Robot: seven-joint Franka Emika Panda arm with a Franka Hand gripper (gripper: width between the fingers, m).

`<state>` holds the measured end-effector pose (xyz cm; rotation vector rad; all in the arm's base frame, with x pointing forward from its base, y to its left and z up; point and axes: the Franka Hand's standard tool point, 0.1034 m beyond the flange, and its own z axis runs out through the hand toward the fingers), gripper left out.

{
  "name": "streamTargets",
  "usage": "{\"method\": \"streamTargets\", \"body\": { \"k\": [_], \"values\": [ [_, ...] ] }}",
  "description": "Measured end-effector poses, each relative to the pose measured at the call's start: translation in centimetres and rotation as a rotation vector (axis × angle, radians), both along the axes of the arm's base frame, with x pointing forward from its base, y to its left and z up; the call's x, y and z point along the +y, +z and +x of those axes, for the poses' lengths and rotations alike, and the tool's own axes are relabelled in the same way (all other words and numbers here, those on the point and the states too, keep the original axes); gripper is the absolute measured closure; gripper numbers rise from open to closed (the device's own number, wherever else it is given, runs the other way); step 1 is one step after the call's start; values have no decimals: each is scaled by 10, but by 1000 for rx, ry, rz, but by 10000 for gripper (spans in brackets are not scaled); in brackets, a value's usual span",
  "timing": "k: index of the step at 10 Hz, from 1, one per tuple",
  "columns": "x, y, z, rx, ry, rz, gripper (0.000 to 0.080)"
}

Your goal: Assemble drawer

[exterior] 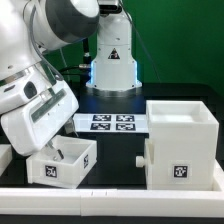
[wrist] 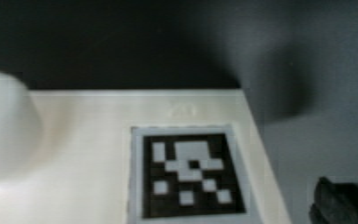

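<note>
A small white open-top tray point(exterior: 60, 162) with a square tag on its front sits at the exterior view's lower left. My gripper point(exterior: 60, 148) reaches down into or onto its rim. In the wrist view, a white face of the tray point(wrist: 87, 130) with a black-and-white tag point(wrist: 190, 170) fills the lower left of the picture, blurred. One dark fingertip point(wrist: 346, 200) shows at the corner, apart from the white face, so the jaws stand open. The large cube-shaped casing point(exterior: 180, 145) stands at the exterior view's right. A second white part point(exterior: 4, 160) shows only at the left edge.
The marker board point(exterior: 110, 123) lies flat on the black table between tray and casing. A white robot arm base point(exterior: 112, 60) is at the back. A white rail point(exterior: 110, 195) runs along the front edge.
</note>
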<state>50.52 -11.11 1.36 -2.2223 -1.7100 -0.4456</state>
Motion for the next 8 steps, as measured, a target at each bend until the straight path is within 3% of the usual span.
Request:
{"method": "streamTargets", "body": {
  "k": [4, 5, 8],
  "values": [
    [-1, 0, 1, -5, -9, -6, 151],
    [-2, 2, 5, -18, -55, -34, 151],
    [19, 9, 12, -18, -166, -104, 151]
  ]
}}
